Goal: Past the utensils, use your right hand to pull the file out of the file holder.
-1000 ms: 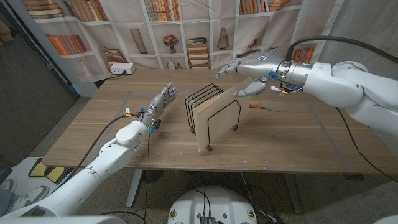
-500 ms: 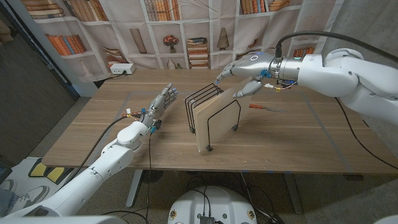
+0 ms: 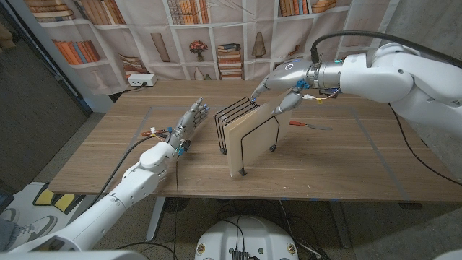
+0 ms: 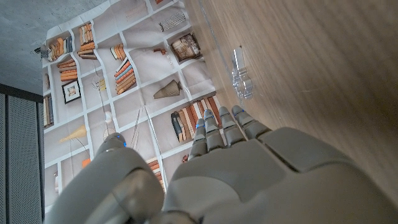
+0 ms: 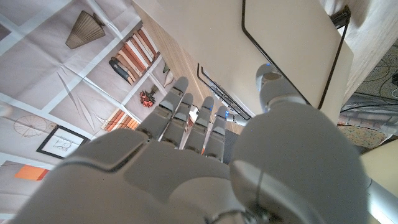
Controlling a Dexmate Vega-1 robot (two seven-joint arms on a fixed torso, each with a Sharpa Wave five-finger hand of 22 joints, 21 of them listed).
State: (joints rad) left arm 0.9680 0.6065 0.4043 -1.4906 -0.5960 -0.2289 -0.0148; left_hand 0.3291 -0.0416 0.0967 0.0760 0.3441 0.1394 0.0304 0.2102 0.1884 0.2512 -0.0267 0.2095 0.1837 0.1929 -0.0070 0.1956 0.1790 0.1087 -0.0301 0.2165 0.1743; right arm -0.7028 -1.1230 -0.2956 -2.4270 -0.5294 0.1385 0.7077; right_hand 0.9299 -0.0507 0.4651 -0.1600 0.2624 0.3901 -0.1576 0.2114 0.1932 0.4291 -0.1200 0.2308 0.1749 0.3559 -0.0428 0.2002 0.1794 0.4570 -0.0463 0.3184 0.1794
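While its left hand (image 3: 189, 123) waits empty, fingers extended, the right hand (image 3: 280, 88) hovers unclenched above the tan rectangular file (image 3: 251, 144) in the black wire holder (image 3: 234, 123); pinching the top edge squarely looks wisest.

Bookshelf-print backdrop (image 3: 202, 29) behind wooden table (image 3: 346, 155)

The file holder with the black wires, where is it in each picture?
Head view: the file holder stands mid-table, between the two hands.
Right wrist view: its wires show just past the right hand, beside the file.
Left wrist view: I can't spot it.
Shared landmark: the bookshelf backdrop.
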